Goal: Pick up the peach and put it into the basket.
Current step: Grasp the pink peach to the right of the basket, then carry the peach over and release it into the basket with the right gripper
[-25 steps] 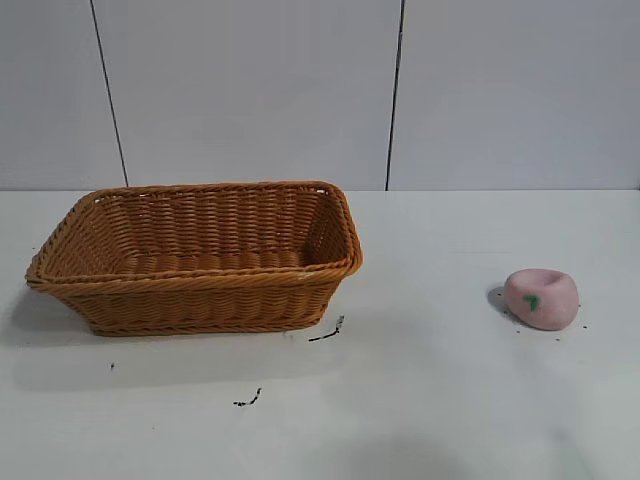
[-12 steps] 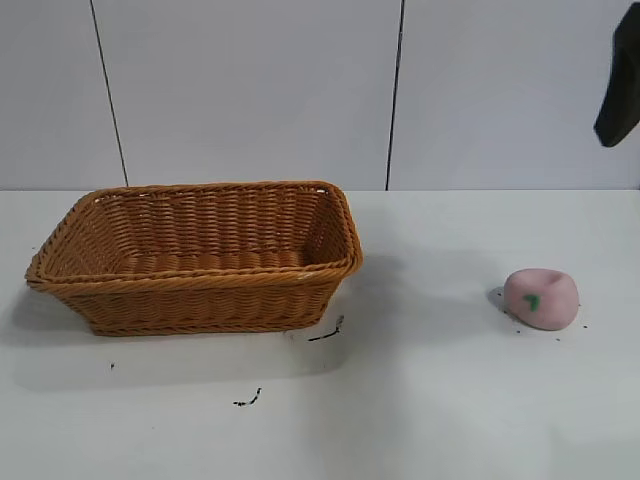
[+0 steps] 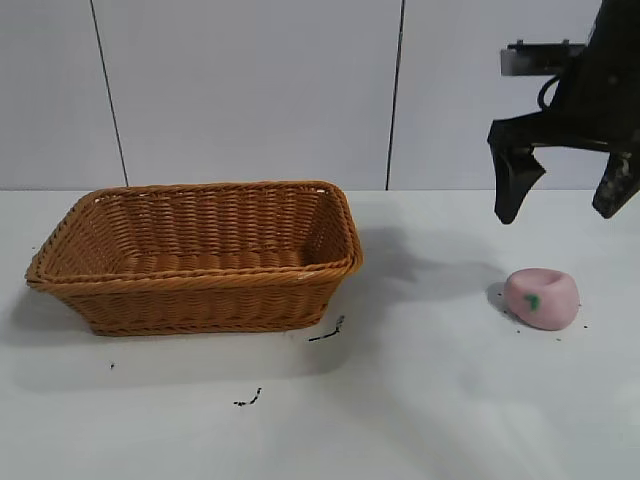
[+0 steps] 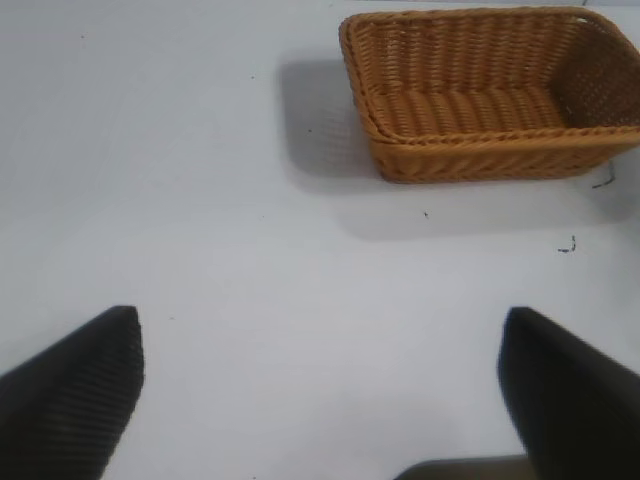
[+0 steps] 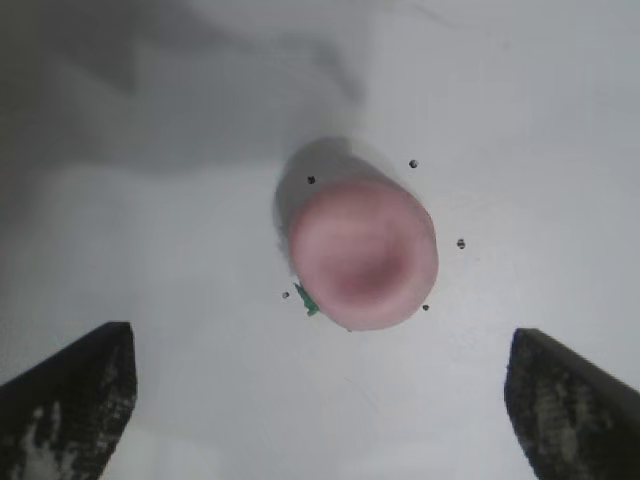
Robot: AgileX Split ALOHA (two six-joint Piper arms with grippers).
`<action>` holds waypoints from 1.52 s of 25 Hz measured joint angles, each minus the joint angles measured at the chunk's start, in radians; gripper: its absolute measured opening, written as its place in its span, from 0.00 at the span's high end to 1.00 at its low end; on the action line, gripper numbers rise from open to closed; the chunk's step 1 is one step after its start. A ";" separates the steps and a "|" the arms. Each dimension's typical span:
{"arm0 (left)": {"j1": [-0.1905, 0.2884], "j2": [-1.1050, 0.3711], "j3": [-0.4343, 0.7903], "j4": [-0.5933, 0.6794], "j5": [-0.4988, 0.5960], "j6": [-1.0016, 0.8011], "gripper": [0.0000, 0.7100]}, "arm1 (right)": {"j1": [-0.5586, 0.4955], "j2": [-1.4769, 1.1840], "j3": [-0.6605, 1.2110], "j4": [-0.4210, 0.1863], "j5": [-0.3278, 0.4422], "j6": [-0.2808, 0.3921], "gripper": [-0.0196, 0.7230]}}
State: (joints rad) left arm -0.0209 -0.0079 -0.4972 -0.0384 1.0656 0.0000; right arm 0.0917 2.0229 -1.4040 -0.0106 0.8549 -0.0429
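Note:
The pale pink peach [image 3: 541,297] with a green leaf mark lies on the white table at the right. In the right wrist view the peach [image 5: 364,254] sits below the gripper, dimple up. My right gripper [image 3: 560,200] hangs open and empty in the air above the peach, fingers spread wide, not touching it; it also shows in the right wrist view [image 5: 322,385]. The orange-brown wicker basket [image 3: 200,282] stands at the left of the table, empty; it also shows in the left wrist view [image 4: 480,140]. My left gripper [image 4: 322,385] is open and empty, away from the basket, and is outside the exterior view.
Small dark specks lie on the table around the peach [image 5: 460,243] and in front of the basket [image 3: 325,333]. A grey panelled wall [image 3: 300,90] stands behind the table.
My right gripper has come in from the upper right and moved down and left, now hanging open over the peach. The peach and the basket have not moved.

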 joint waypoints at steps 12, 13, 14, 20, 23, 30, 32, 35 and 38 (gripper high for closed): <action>0.000 0.000 0.000 0.000 0.000 0.000 0.02 | 0.000 0.125 0.000 -0.006 -0.092 0.014 0.04; 0.000 0.000 0.000 0.000 0.000 0.000 0.02 | 0.000 0.128 0.000 -0.006 -0.092 0.014 0.04; 0.000 0.000 0.000 0.000 0.000 0.000 0.02 | 0.000 0.133 0.000 -0.006 -0.092 0.014 0.04; 0.000 0.000 0.000 0.000 0.000 0.000 0.02 | 0.000 0.140 0.000 -0.006 -0.086 0.015 0.22; 0.000 0.000 0.000 0.000 0.000 0.000 0.02 | 0.000 0.140 0.000 -0.015 -0.072 0.015 0.62; 0.000 0.000 0.000 0.000 0.000 0.000 0.02 | 0.000 0.111 -0.043 -0.033 -0.011 0.015 0.98; 0.000 0.000 0.000 0.000 0.000 0.000 0.02 | 0.000 0.094 -0.089 -0.034 0.036 0.015 0.98; 0.000 0.000 0.000 0.000 0.000 0.000 0.02 | 0.000 0.044 -0.195 -0.034 0.118 0.015 0.98; 0.000 0.000 0.000 0.000 0.000 0.000 0.02 | 0.000 0.005 -0.318 -0.031 0.188 0.015 0.98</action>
State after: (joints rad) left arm -0.0209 -0.0079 -0.4972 -0.0384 1.0656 0.0000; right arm 0.0917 2.0281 -1.7224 -0.0415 1.0432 -0.0277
